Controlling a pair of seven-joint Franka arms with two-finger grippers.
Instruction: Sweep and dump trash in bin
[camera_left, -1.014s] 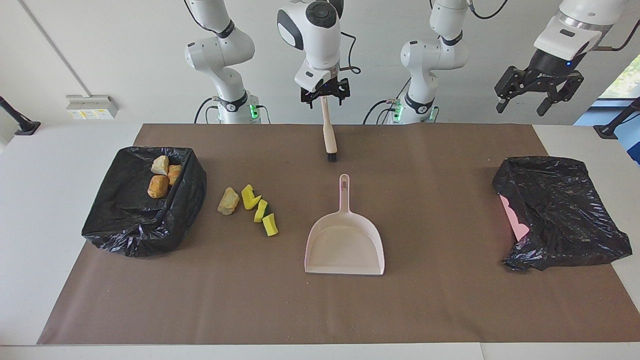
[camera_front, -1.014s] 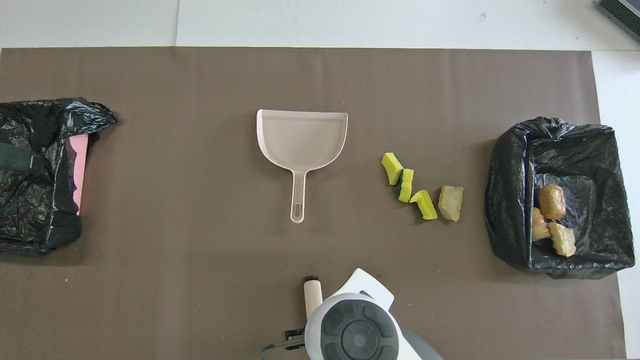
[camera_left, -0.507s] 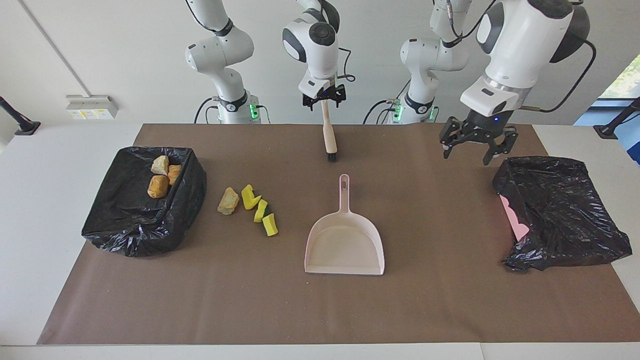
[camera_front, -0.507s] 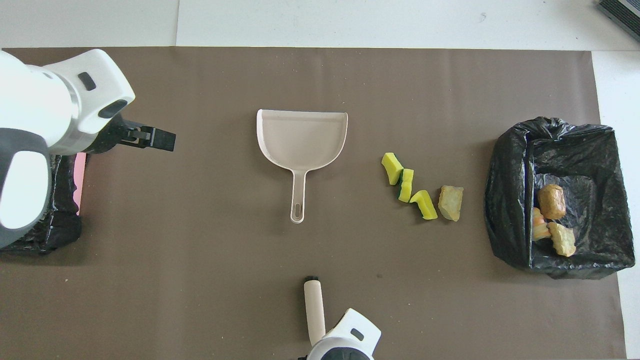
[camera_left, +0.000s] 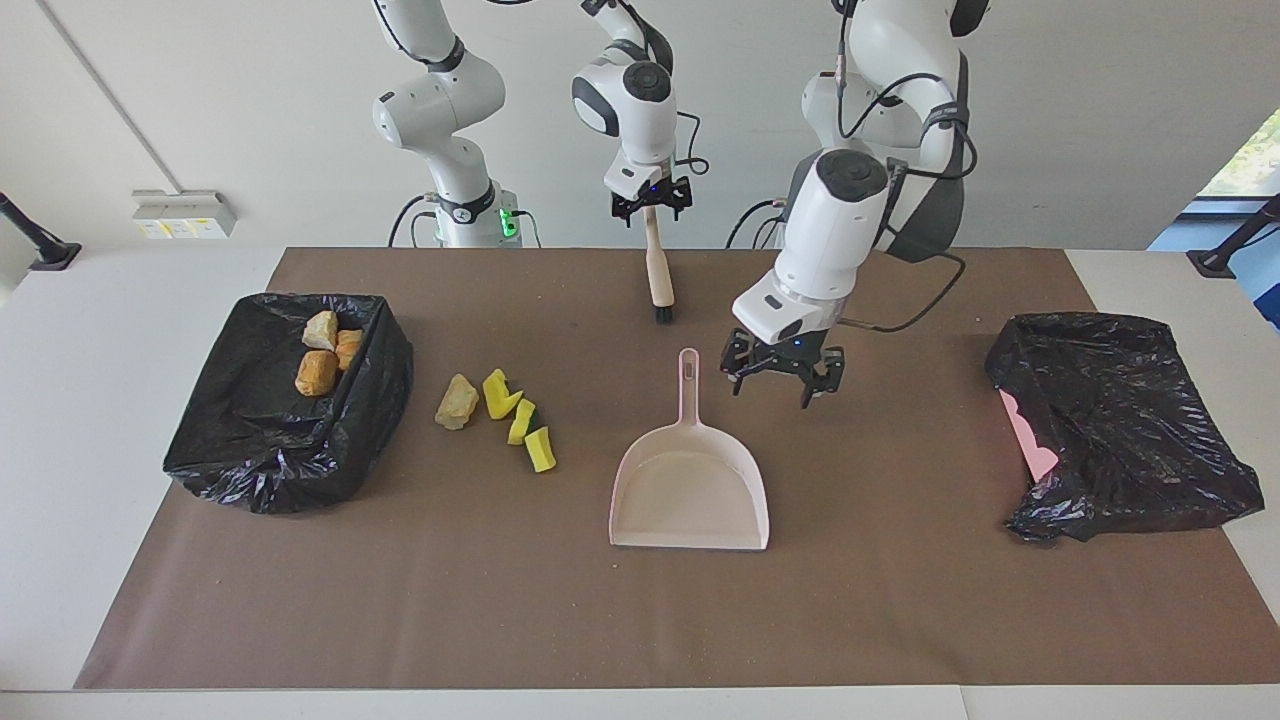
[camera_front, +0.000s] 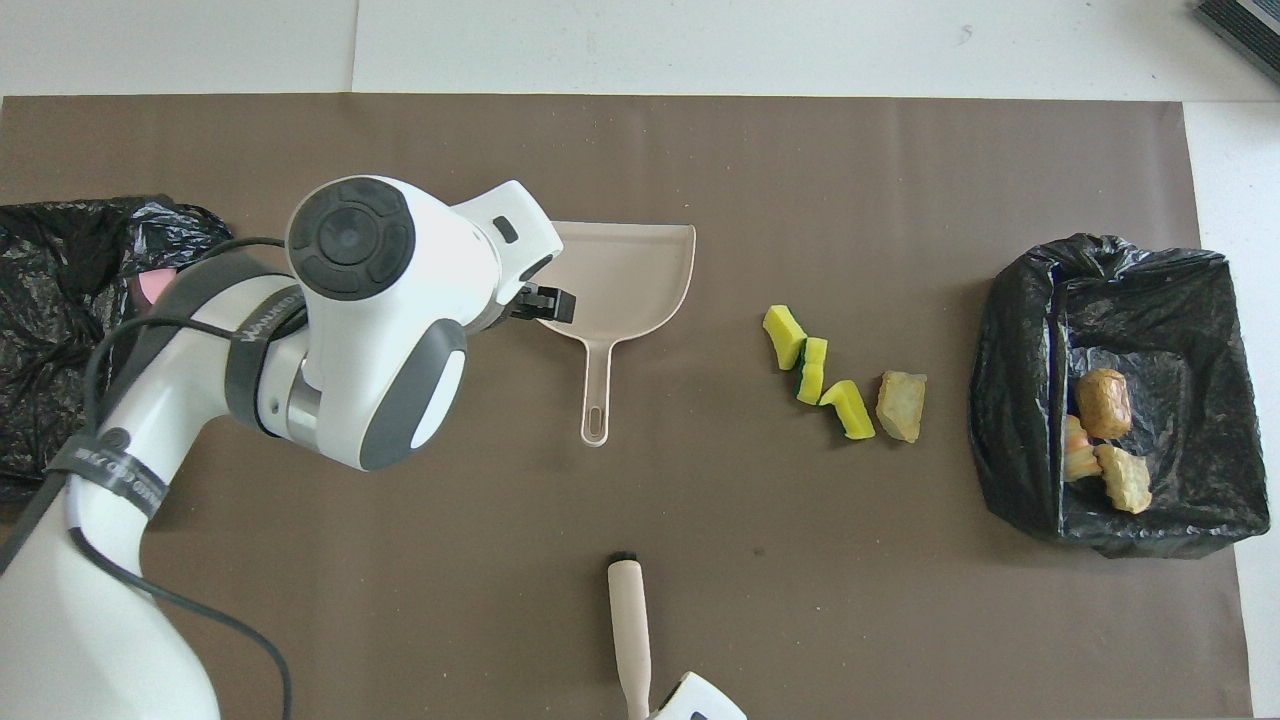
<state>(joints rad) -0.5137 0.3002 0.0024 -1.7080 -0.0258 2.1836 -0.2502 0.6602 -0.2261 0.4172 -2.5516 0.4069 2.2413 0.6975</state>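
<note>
Progress: partly done, by my reading. Three pieces of trash lie in the bin; four are not yet swept.

Trash on the worktop: a tan lump and three yellow sponge wedges, one green-backed, sit in a short row at centre-left of the facing view. They lie between the bin and the dustpan, well apart from the pan.

Bin with trash: black-lined, at the left of the facing view. It holds one pale lump and two orange-brown bread-like pieces against its upper wall.

Second bin: black-lined, at the right of the facing view, with a pink patch showing at one side. I see no trash in it.

Dustpan: pale pink and empty, at the frame's centre, flat on the worktop. Its handle points up the frame toward the robots.

Brush: lies flat at upper centre, on the worktop.

Right gripper: fingers open above the brush, holding nothing.

Left gripper: well above the worktop just beside the dustpan handle, fingers spread and pointing down, holding nothing.

Left to do: take the brush and dustpan, sweep the four pieces into it, and tip them into the bin.
</note>
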